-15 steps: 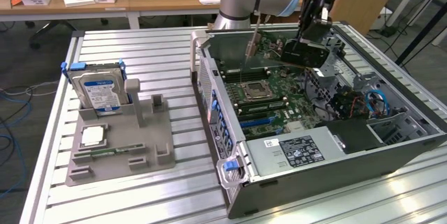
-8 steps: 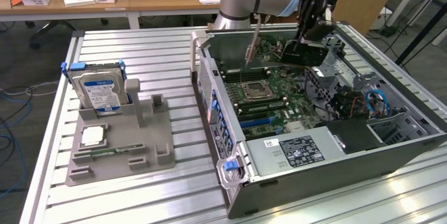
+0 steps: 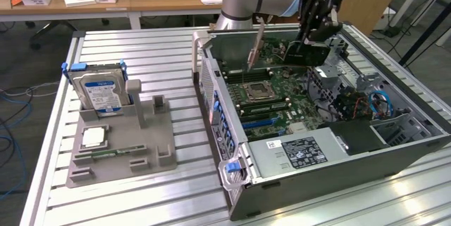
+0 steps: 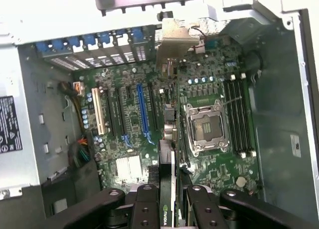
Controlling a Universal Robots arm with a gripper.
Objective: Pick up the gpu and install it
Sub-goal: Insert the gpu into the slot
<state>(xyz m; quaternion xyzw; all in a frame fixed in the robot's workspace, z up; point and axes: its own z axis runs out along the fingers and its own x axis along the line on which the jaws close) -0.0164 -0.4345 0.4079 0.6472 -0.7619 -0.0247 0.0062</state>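
Exterior view shows the gripper closed partway on the gpu. Its fingers clamp the two flat faces of the dark card, so it hangs on edge above the motherboard inside the open computer case, apart from the board. The card's silvery end bracket hangs above the motherboard's rear edge. In the wrist view the gpu appears edge-on between the black fingers and runs out to the bracket. It lies over the strip of motherboard between the CPU socket and the long blue expansion slot, and it is not seated in any slot. The card looks light and stiff yet fragile, with bare components and a thin contact edge that probably should not be squeezed or scraped. A hold across the flat faces near the upper edge, away from the contacts and the bracket, as here, seems the sound one. Even so, the smooth faces could let the card slip or tilt in the jaws.
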